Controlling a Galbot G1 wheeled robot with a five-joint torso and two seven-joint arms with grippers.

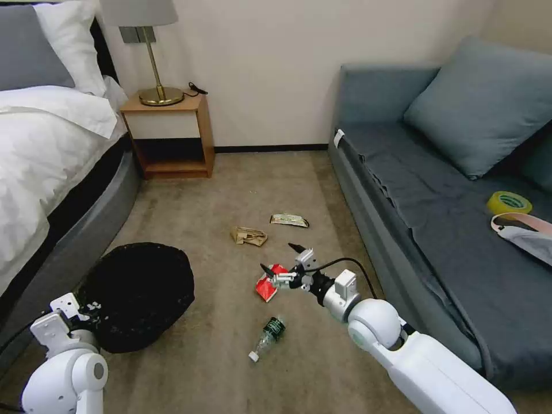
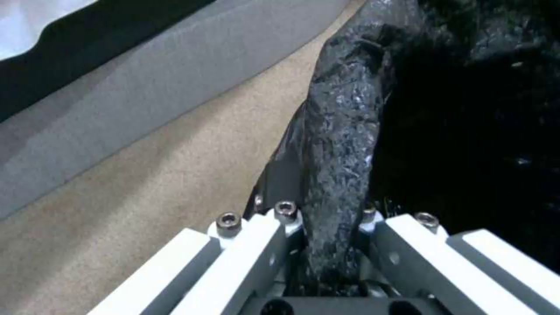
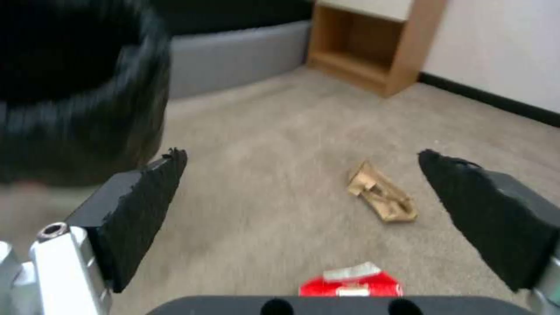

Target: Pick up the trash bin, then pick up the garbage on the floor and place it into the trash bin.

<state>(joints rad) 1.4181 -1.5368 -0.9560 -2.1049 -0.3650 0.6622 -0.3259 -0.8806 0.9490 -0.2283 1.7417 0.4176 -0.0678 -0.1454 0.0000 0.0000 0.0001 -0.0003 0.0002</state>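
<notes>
Your left claw (image 2: 327, 245) is clamping the bag-covered rim of the trash bin (image 1: 138, 293), which is hanging low at the robot's left beside the bed (image 1: 52, 172). The glossy, crinkly black liner is bunching between the jaws; expect it to be slippery and soft, so the hold is likely depending on the stiff rim under the plastic. The bin itself is probably light.

Your right claw (image 1: 280, 265) is standing wide open, black pads apart, hovering well above the red snack wrapper (image 1: 268, 283) on the floor (image 1: 218, 207), a short-pile beige carpet. In the right wrist view the wrapper (image 3: 351, 284) is sitting below and between the pads. It is looking thin, flat and feather-light, likely to slide or crumple, so you are best pinching it by a raised edge or the folded white end, pressing slightly into the carpet.

Beyond it the crumpled tan paper packet (image 1: 248, 235) is lying near the flat silvery-beige wrapper (image 1: 289, 219); the packet offers creased ridges to grip, the flat one very little. Nearer the robot, the clear bottle (image 1: 268, 337) with green label and white cap is lying on its side: rigid, smooth, round, apt to roll, so take it across the body.
</notes>
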